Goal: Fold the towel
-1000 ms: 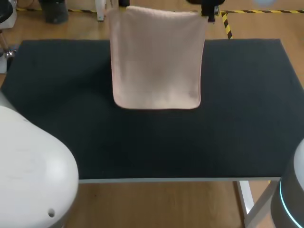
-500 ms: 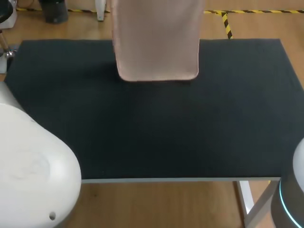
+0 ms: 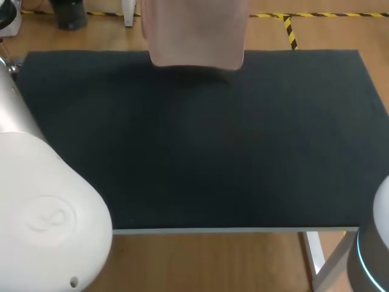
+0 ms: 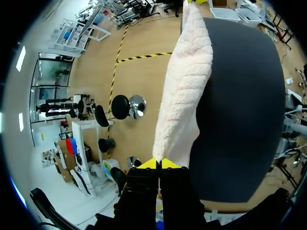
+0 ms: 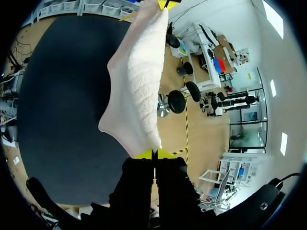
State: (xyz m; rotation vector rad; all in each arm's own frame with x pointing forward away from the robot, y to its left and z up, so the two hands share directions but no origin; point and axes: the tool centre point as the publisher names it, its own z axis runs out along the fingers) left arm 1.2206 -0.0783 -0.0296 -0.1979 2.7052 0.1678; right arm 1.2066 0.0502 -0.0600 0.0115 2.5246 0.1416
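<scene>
From above, the pale pink towel (image 3: 194,36) hangs with its lower hem at the far edge of the black table (image 3: 243,152). At the left wrist, the left gripper (image 4: 159,163) is clenched on a towel corner, and the cloth stretches ahead of it. At the right wrist, the right gripper (image 5: 154,154) likewise pinches a corner.

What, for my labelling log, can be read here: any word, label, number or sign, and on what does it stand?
towel: no text or label shows.
table: plain dark surface, no text.
left arm: a faint round mark pressed into its white shell, too faint to read.
So there is nothing readable.
</scene>
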